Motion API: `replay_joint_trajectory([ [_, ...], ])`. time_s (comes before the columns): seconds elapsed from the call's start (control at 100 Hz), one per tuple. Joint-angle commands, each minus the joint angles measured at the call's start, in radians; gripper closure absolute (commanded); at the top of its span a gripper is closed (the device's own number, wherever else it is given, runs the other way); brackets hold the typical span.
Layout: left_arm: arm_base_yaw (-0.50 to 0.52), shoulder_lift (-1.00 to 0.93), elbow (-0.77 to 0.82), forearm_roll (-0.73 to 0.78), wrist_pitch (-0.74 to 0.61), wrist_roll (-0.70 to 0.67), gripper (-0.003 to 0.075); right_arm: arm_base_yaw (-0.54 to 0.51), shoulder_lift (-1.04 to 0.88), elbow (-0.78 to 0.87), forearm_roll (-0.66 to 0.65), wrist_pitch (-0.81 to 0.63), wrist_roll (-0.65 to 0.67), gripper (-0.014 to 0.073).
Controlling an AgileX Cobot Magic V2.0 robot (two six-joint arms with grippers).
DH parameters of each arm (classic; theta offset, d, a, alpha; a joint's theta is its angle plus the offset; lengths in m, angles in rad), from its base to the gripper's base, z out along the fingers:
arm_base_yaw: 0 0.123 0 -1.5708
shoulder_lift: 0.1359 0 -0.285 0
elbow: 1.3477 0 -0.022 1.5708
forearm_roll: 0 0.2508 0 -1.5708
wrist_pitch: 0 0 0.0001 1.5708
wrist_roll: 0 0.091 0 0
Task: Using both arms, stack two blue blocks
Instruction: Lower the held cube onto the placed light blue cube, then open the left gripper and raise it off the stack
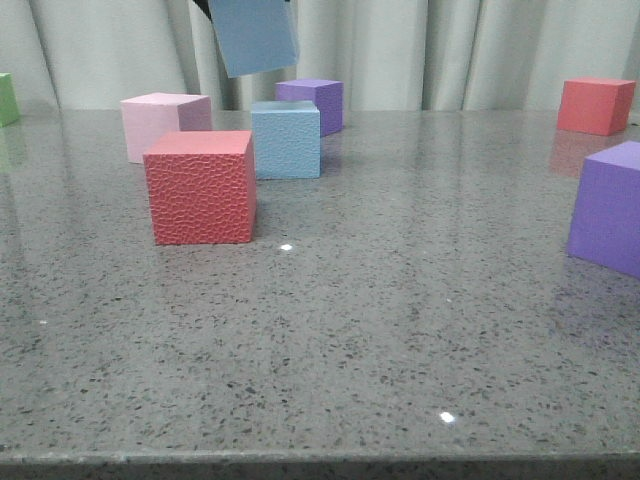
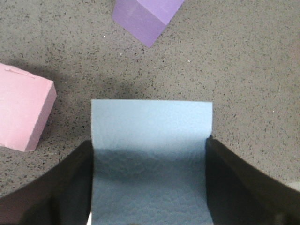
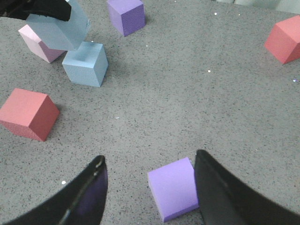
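Note:
My left gripper [image 2: 149, 143] is shut on one pale blue block [image 2: 150, 126], its black fingers [image 2: 61, 187] pressing on two opposite sides. In the front view this block [image 1: 255, 35] hangs tilted in the air, above and slightly left of the other blue block [image 1: 287, 140]. That second block stands on the table behind the textured red cube [image 1: 200, 187]. The right wrist view shows both, the held one [image 3: 58, 28] and the resting one [image 3: 86, 63]. My right gripper [image 3: 150, 157] is open and empty, above a purple cube [image 3: 176, 187] that lies close to one finger.
A pale pink cube [image 1: 160, 125] stands left of the resting blue block, and a purple cube [image 1: 312, 100] behind it. A second red cube [image 1: 595, 105] is at the far right, a large purple cube [image 1: 610, 205] at the right edge, and a green block [image 1: 6, 98] at the far left.

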State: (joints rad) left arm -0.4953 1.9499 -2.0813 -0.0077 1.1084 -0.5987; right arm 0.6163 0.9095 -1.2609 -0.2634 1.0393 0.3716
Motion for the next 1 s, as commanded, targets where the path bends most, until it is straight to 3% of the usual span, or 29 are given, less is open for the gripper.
replay_joint_trajectory([
  [0.0, -0.016, -0.043, -0.037, 0.008, -0.059, -0.029, 0.0396, -0.002, -0.02, -0.018, -0.046, -0.049, -0.01, 0.0172],
  [0.62, -0.032, 0.004, -0.037, 0.008, -0.062, -0.061, 0.0386, -0.002, -0.028, -0.018, -0.073, -0.021, -0.02, 0.0172],
  [0.84, -0.032, 0.004, -0.037, 0.0, -0.062, -0.053, 0.0193, -0.002, -0.028, -0.018, -0.073, -0.021, -0.02, 0.0172],
  [0.99, -0.032, -0.004, -0.039, -0.011, -0.062, -0.053, 0.0169, -0.002, -0.028, -0.018, -0.073, -0.019, -0.02, 0.0172],
])
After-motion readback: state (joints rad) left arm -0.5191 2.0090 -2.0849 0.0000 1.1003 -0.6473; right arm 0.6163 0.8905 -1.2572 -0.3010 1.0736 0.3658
